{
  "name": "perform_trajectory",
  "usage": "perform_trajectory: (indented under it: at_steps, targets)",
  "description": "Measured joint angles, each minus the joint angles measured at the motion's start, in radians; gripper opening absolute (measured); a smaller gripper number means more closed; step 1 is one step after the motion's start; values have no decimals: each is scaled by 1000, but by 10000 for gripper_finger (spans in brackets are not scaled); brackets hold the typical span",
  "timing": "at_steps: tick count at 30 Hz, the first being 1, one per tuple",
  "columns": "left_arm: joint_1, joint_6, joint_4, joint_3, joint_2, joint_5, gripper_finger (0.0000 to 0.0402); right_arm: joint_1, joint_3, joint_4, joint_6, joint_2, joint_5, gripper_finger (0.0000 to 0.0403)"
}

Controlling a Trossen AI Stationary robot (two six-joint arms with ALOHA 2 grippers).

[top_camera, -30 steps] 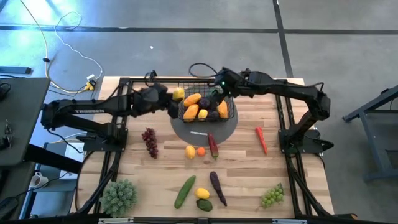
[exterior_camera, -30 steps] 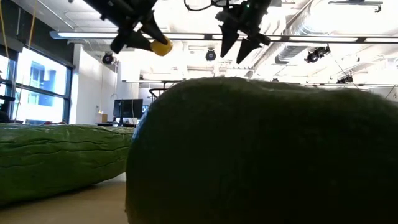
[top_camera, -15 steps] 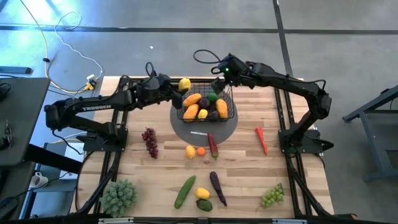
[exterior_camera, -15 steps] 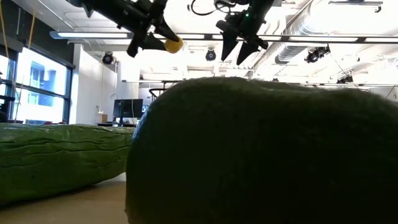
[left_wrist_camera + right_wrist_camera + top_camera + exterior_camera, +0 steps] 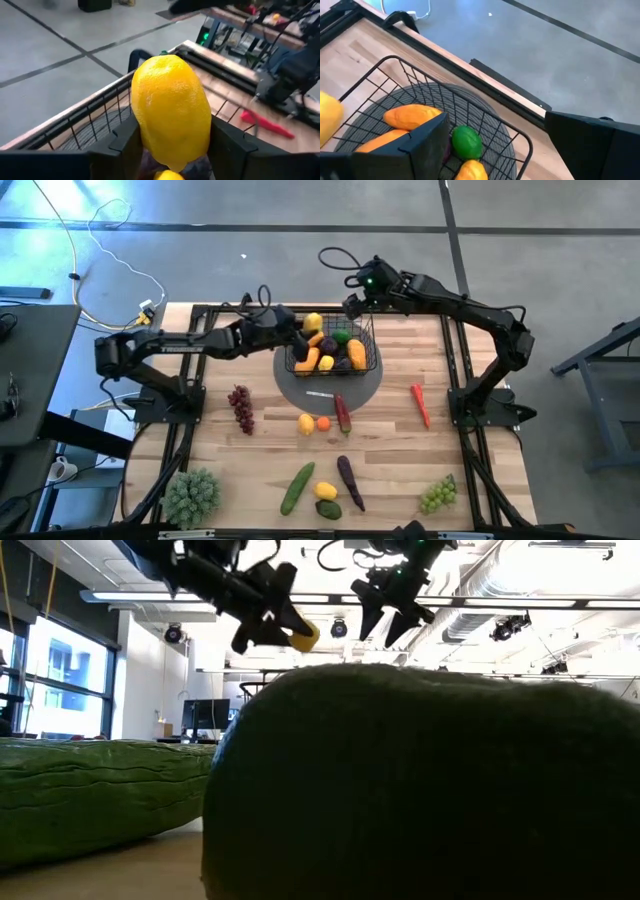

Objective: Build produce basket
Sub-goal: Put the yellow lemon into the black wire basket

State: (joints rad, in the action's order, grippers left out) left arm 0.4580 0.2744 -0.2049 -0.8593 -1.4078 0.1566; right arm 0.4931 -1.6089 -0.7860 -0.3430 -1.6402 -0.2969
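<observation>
Left gripper [image 5: 305, 330] is clamped on a bright yellow oval lemon [image 5: 313, 322]; in the wrist view the lemon [image 5: 171, 111] sits squarely between the two dark fingers [image 5: 125, 141], bulging above and past them. Lemon is held in the air over the far-left rim of the black wire-mesh rectangular basket [image 5: 366, 365], not resting in it.

Basket stands on a flat grey round disc [image 5: 372, 387] at the far middle of the pale wooden slat table [image 5: 390, 450]. Inside: long orange fruits [image 5: 311, 357], a small green lime [image 5: 342, 336], dark purple pieces, another yellow fruit.

Right gripper [image 5: 352, 303] hangs above the basket's far-right corner, fingers spread apart and holding nothing; the lime [image 5: 466, 142] shows between them below.
</observation>
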Motion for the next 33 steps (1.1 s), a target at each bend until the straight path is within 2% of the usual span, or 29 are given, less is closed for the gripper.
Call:
perform_trajectory:
  at_steps: [4,15,26,33]
  targets:
    - [0,-13,-14,0,-54,-3,179,4,0,-1,-24,0,1,307]
    - [0,-69,-47,0,-185,-123,186,4,0,-2,-25,0,0,307]
    - [0,-69,-29,0,-201,-126,249,-4,0,-26,-60,0,1,307]
    - [15,-69,47,-43,-157,-122,257,-30,0,-61,-76,0,52,307]
